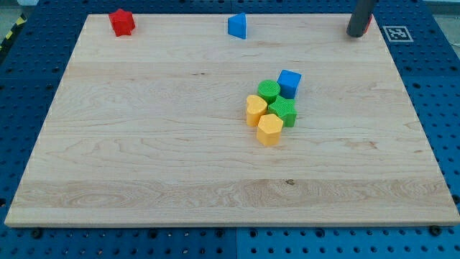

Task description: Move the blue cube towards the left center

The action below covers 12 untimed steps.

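My tip (356, 34) is sitting at the board's (144, 165) top right corner, touching no block, with something red barely showing behind the rod. The blue cube (290, 83) is sitting right of center, well apart from the tip, heading a tight cluster: two green blocks (269, 91) (283, 111) and two yellow ones (255, 109) (269, 129) crowding its lower left. A blue wedge (238, 26) is sitting mid top edge, a red block (122, 22) near the top left corner.
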Each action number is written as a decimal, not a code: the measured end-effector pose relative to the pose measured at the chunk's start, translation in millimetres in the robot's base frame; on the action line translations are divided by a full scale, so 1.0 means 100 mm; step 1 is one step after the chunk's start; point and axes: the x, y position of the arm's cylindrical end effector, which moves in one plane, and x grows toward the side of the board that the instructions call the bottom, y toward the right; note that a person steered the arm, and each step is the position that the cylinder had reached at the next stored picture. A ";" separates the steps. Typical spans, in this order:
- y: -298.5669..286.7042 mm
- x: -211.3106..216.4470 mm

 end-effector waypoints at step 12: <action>-0.14 1.43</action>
